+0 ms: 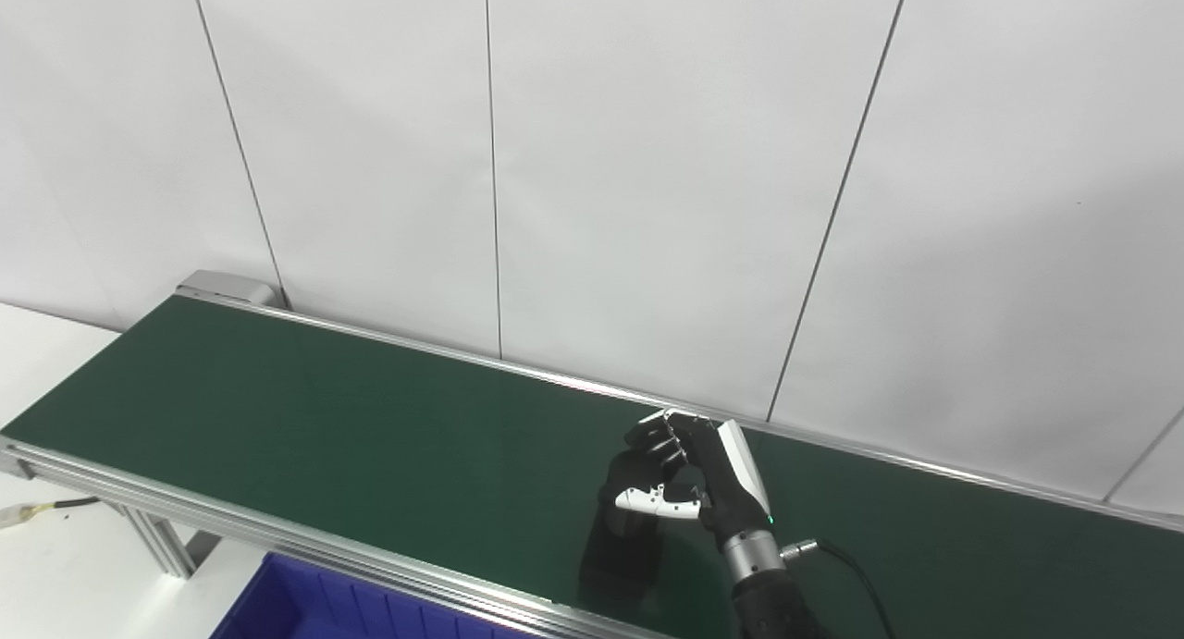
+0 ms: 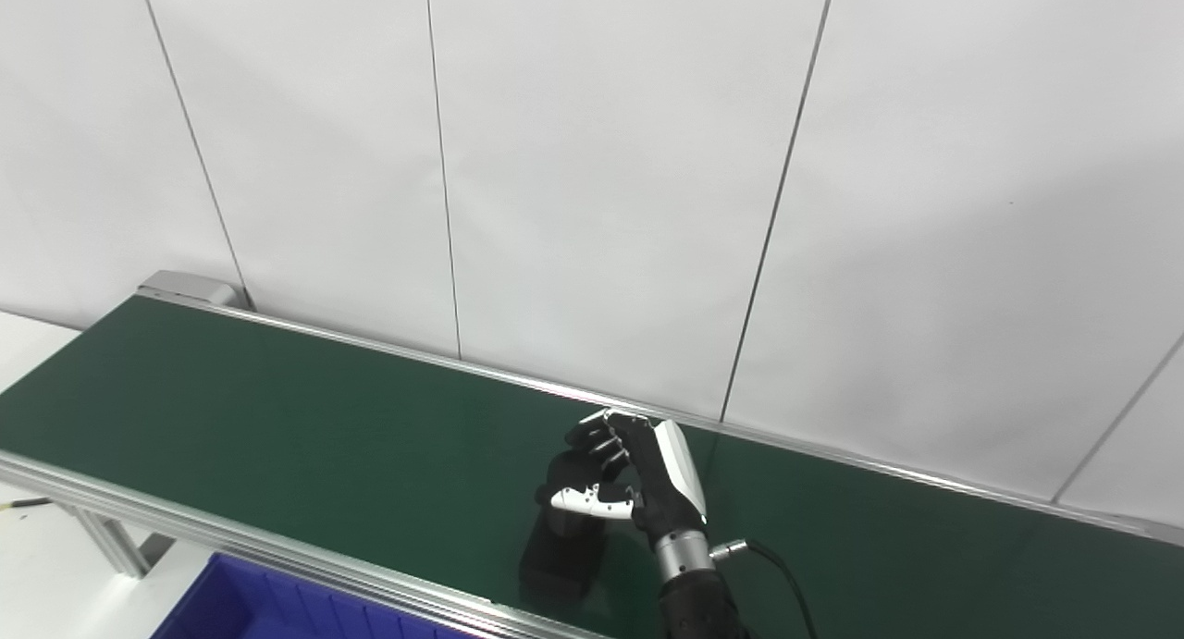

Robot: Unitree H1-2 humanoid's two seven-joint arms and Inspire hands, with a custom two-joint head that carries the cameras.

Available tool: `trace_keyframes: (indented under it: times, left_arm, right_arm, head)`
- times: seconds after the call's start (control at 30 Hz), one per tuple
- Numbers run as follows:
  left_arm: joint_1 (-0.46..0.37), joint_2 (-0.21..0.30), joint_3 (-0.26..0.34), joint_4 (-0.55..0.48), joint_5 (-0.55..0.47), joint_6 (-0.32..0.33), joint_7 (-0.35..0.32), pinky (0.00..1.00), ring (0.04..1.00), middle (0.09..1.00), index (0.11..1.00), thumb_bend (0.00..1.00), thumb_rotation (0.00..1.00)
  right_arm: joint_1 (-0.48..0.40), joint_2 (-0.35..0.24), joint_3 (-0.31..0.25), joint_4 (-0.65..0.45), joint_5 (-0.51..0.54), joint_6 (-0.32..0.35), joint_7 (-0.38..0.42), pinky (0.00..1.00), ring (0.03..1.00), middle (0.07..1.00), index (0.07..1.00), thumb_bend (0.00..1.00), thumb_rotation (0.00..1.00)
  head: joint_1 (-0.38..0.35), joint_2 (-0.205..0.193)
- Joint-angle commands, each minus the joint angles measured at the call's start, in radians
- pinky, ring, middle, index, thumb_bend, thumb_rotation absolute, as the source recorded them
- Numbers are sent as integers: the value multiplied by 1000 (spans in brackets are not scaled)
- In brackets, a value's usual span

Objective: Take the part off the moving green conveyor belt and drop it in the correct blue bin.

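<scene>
Conveyor belt: a dark green conveyor belt runs from the upper left to the lower right, edged by silver rails; its surface is glossy and reflective.
Right robot hand: the right robot hand is over the belt, a little right of centre, its arm entering from the bottom edge. The back of the hand faces right and the palm faces left.
Right robot hand state: the fingers are curled inward toward the palm and the white-tipped thumb points left across them. A dark shape lies inside the curl; it is the part, not the hand's own dark palm.
Reflection: a dark reflection or shadow of the hand shows on the belt just below it.
Part: a dark part is inside the curl of the right robot hand.
Left robot hand: out of sight in both views.
Blue bin: the corner of a blue bin with a ribbed inner wall sits below the near rail at the bottom left, partly cut off by the frame edge.
Cable: a black cable leaves the wrist of the right robot hand toward the lower right.
Wall: white panels with thin dark seams stand behind the belt.
Floor: a white floor shows at the far left beneath the belt frame.
</scene>
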Motion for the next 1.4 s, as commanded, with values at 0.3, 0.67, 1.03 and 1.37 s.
trace_keyframes:
  times: [0.3,0.67,1.03,1.37]
  left_arm:
    - [2,-33,-19,-26,-21,-39,-11,703,746,791,820,955,464]
    - [-20,-24,-3,-6,-37,-39,-26,719,756,794,818,960,462]
    - [-42,-18,19,17,-50,-39,-41,731,761,798,820,983,474]
    - [-60,-5,50,24,-60,-39,-64,731,759,803,825,967,491]
  right_arm:
    - [1,-10,-16,-129,14,-33,5,343,427,499,515,500,0]
    - [19,-29,-44,-282,12,-7,11,341,435,515,496,501,0]
    - [55,-56,-90,-471,26,71,46,337,432,507,513,500,0]
    - [103,-92,-130,-645,43,162,88,329,410,493,531,498,0]
  head:
    - [-14,-2]
    - [-35,-11]
    - [-72,-19]
    - [-127,-14]
